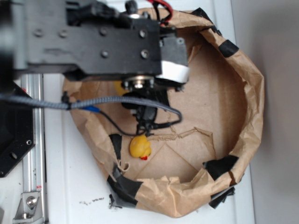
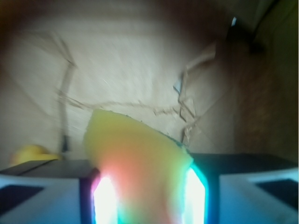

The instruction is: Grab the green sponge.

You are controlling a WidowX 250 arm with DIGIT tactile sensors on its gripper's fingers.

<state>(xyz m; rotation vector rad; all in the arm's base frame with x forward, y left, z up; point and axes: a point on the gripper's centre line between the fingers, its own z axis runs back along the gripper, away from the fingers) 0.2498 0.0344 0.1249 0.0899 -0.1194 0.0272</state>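
Clamping the pale yellow soft foam sponge (image 2: 140, 163) between both fingers, the gripper (image 2: 148, 196) holds it above the torn brown paper lining (image 2: 140, 60). A small yellow rubber duck (image 1: 140, 147) sits nearby inside the taped paper basin (image 1: 247, 116) on the white table (image 1: 70, 186).

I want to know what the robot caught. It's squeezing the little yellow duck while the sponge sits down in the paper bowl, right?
Not quite, it's the other way round. The wrist view shows the end effector squeezing the sponge, while the duck sits free down in the paper bowl, as the exterior view shows.
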